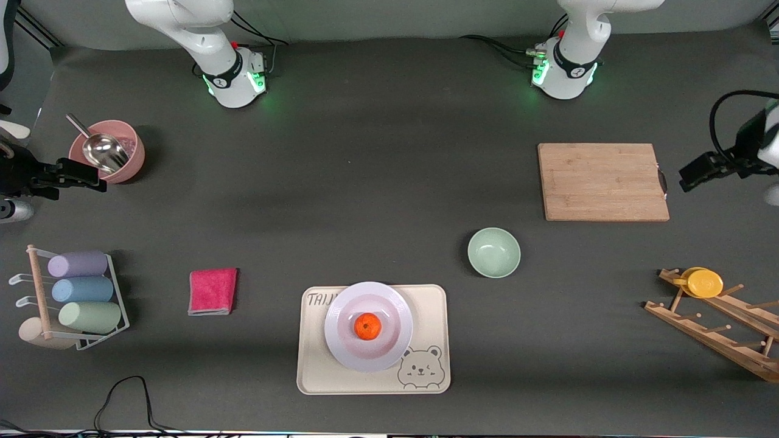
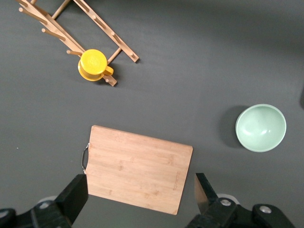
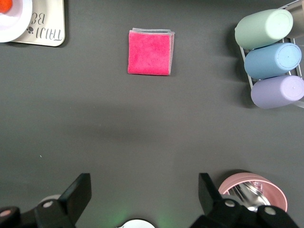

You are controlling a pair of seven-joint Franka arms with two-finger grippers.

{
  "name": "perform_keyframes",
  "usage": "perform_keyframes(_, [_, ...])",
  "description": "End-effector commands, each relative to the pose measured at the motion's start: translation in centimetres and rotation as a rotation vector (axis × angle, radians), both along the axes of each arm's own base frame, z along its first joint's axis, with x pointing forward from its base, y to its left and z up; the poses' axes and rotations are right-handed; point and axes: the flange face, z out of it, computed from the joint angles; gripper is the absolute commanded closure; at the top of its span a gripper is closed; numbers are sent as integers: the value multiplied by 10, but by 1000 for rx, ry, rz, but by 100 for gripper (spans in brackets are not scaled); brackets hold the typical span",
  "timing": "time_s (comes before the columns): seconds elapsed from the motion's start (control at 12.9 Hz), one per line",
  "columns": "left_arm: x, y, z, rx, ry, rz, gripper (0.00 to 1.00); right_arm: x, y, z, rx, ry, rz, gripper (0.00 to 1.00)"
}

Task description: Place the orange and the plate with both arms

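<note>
The small round bright-orange orange (image 1: 367,326) is sitting in the middle of the round glossy white plate (image 1: 341,340), which is resting on a cream rectangular tray (image 1: 432,316) on the dark grey surface (image 1: 365,201). Only the right arm is waiting; both are well apart from the plate. The left hand (image 2: 141,192) is moving, fingers apart, over a bamboo cutting board (image 2: 137,168). The right hand (image 3: 142,194) is hovering, fingers apart, beside a pink bowl (image 3: 256,187).
</note>
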Motion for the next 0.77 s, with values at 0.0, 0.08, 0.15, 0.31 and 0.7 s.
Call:
perform_keyframes(0.0, [-12,-1,4,11,-16,35,0,-7,3,6,-42,-6,-51,0])
perform_keyframes(0.08, [-9,-1,3,7,-18,92,0,-6,6,6,-51,-10,-46,0])
perform_keyframes(0.15, [-6,0,4,3,-32,99,0,-6,11,6,-57,-10,-46,0])
perform_keyframes(0.31, [-7,-1,5,7,-13,13,0,-8,11,11,-73,-17,-45,0])
perform_keyframes(0.7, [-7,4,7,10,-9,-32,0,-9,8,11,-84,-17,-49,0])
